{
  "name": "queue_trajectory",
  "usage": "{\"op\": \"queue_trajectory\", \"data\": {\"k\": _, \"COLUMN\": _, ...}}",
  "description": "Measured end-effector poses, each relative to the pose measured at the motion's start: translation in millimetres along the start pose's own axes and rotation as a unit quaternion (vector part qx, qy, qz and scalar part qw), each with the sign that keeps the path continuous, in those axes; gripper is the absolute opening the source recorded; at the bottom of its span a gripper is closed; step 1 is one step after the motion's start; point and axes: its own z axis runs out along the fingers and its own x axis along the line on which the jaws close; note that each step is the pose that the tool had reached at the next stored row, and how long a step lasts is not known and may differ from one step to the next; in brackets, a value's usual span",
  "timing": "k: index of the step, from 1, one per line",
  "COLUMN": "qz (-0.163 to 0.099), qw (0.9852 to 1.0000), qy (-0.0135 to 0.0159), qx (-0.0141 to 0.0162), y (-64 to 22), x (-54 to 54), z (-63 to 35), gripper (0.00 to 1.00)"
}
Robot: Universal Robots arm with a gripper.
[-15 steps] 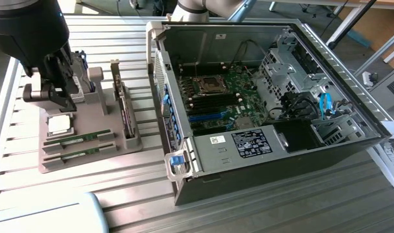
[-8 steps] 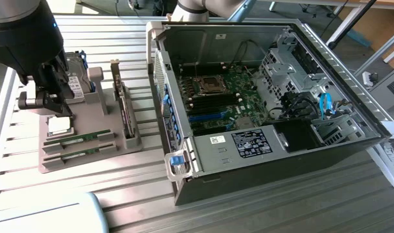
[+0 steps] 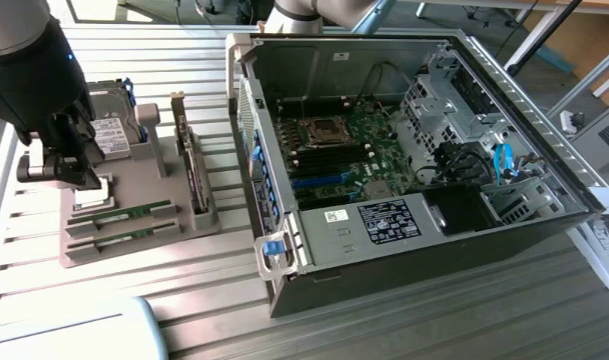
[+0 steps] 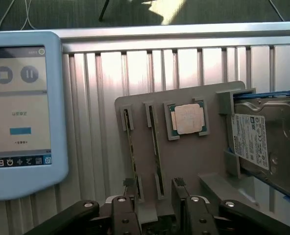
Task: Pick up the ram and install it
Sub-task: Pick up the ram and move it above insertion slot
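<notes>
While the end effector (image 4: 154,188) hangs released over the grey holder (image 3: 145,187), jaws spread, the ram (image 4: 157,147) lined up between them, open computer case (image 3: 405,150) at the holder's three o'clock, exterior view.
</notes>
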Motion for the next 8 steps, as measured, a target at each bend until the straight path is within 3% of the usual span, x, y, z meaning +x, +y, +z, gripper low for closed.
{"op": "queue_trajectory", "data": {"k": 8, "qz": -0.005, "qw": 1.0000, "qy": -0.0022, "qx": -0.0004, "y": 8.7, "x": 1.2, "z": 14.3, "gripper": 0.42}}
